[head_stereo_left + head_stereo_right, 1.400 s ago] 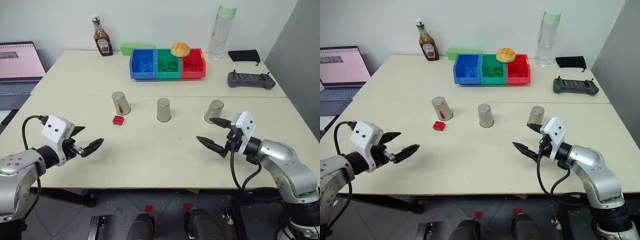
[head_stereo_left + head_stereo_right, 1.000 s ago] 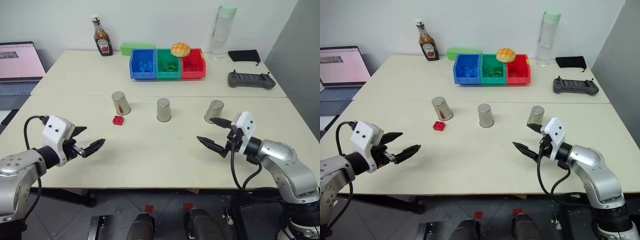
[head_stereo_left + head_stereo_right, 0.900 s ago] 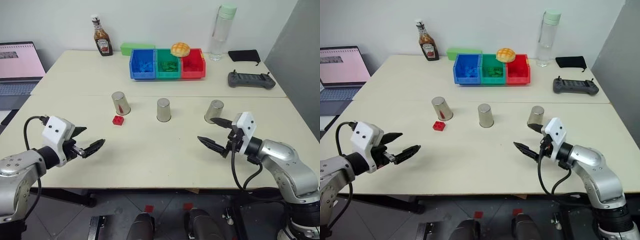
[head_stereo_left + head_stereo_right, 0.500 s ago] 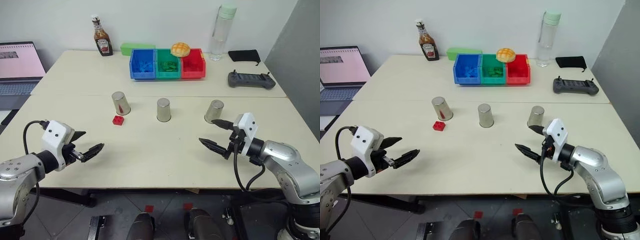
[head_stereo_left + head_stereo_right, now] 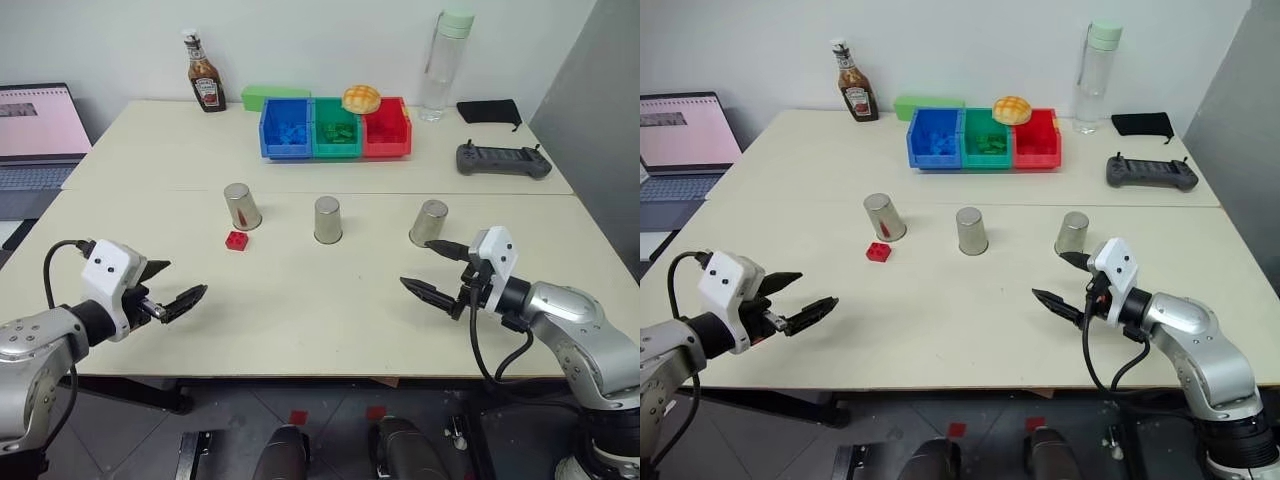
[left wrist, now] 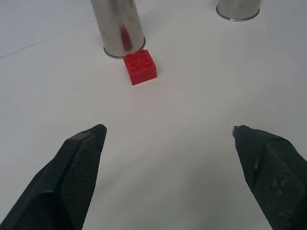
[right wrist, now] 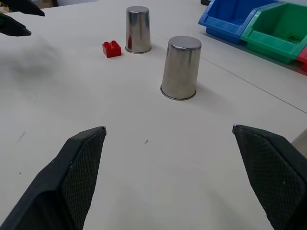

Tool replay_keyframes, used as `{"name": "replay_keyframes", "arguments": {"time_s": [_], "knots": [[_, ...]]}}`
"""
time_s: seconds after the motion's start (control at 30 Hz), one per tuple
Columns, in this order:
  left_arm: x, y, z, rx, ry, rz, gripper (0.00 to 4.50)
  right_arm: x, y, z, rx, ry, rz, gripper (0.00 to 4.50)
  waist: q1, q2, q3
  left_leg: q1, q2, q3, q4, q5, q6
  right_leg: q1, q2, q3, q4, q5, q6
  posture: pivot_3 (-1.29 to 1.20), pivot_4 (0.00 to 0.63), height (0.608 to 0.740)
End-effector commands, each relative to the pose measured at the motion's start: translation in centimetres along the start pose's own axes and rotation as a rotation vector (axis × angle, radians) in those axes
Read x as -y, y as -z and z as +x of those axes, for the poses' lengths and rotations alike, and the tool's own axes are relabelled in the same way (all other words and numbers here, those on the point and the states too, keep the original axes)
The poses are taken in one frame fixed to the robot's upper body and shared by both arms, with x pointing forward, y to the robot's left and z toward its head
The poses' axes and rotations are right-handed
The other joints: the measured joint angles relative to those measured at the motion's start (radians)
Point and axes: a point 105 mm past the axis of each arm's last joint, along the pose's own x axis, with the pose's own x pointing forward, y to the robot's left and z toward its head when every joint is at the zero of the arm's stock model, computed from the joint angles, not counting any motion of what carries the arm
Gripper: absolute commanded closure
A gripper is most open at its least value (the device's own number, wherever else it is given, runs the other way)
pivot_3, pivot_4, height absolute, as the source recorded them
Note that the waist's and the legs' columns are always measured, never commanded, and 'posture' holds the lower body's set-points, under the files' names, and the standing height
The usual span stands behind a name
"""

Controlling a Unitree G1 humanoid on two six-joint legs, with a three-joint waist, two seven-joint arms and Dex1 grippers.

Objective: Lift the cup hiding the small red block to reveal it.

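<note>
Left gripper: the black two-fingered left gripper (image 5: pixel 172 301) is hovering over the near left part of the pale table (image 5: pixel 300 310), fingers spread wide and gripping nothing.
Red block: the small bright red plastic brick (image 5: pixel 236 240) is lying bare on the table, just beside the near foot of the left cup (already uncovered, so the reveal looks done).
Left cup: the shiny stainless-steel tumbler on the left (image 5: pixel 241 206) is standing mouth down, leaning slightly, its long axis close to upright.
Middle cup: the matching steel tumbler in the middle (image 5: pixel 327 219) is standing mouth down, well apart from the brick.
Right cup: the third steel tumbler on the right (image 5: pixel 428 222) is standing mouth down, just beyond the right gripper.
Right gripper: the black two-fingered right gripper (image 5: pixel 431 268) is hanging over the near right of the table, fingers fully parted and empty.
Key relation: the brick and its cup are lying farther off and to the right of the left gripper's fingertips, which are pointing towards them; the left arm is clearly the nearer one (the right gripper is sitting well across the table).
</note>
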Motion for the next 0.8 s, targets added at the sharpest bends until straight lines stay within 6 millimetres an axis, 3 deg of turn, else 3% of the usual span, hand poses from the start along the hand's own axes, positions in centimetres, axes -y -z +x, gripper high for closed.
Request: {"name": "replay_keyframes", "arguments": {"time_s": [0.03,0.53,0.8], "knots": [[-0.4,-1.5,-0.4,0.041,-0.024,0.041,0.03,0.1,-1.1,-0.5,0.026,0.008,-0.033,0.0,0.0,0.0,0.0,0.0,0.0,0.0,0.0,0.0,0.0,0.0,0.0,0.0,0.0,0.0,0.0,0.0,0.15,0.74],[-0.7,-1.4,-0.2,0.02,-0.041,0.053,0.03,0.0,-1.0,-0.4,0.027,0.01,-0.034,0.0,0.0,0.0,0.0,0.0,0.0,0.0,0.0,0.0,0.0,0.0,0.0,0.0,0.0,0.0,0.0,0.0,0.15,0.74],[-0.1,-2.6,0.0,0.09,0.009,0.039,0.03,0.0,-0.8,-0.3,0.022,0.0,-0.038,0.0,0.0,0.0,0.0,0.0,0.0,0.0,0.0,0.0,0.0,0.0,0.0,0.0,0.0,0.0,0.0,0.0,0.15,0.74]]}}
